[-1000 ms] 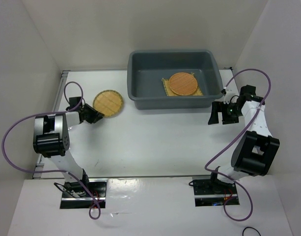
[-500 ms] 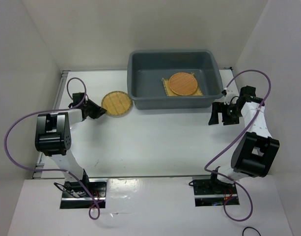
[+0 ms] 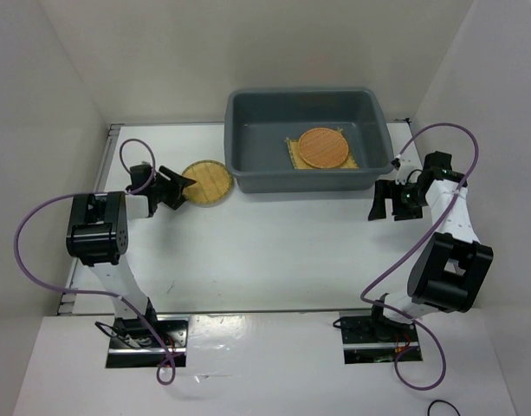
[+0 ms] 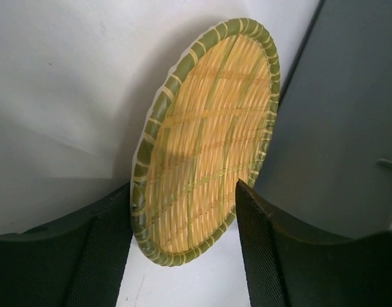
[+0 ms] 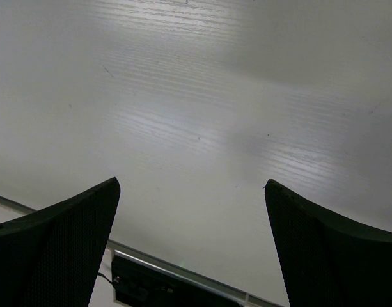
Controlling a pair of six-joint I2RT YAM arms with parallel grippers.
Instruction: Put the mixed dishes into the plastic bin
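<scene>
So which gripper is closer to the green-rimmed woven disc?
Left. The left gripper straddles the edge of the green-rimmed disc; the right gripper is far off, past the bin's other end.

White table (image 3: 274,260) with a faintly scuffed surface, enclosed by a plain white left panel (image 3: 40,130), far panel (image 3: 248,43) and right panel (image 3: 499,104); a metal rail (image 3: 106,160) runs along its left edge, and a thin black cable loop (image 3: 440,407) lies at the near right corner.
</scene>
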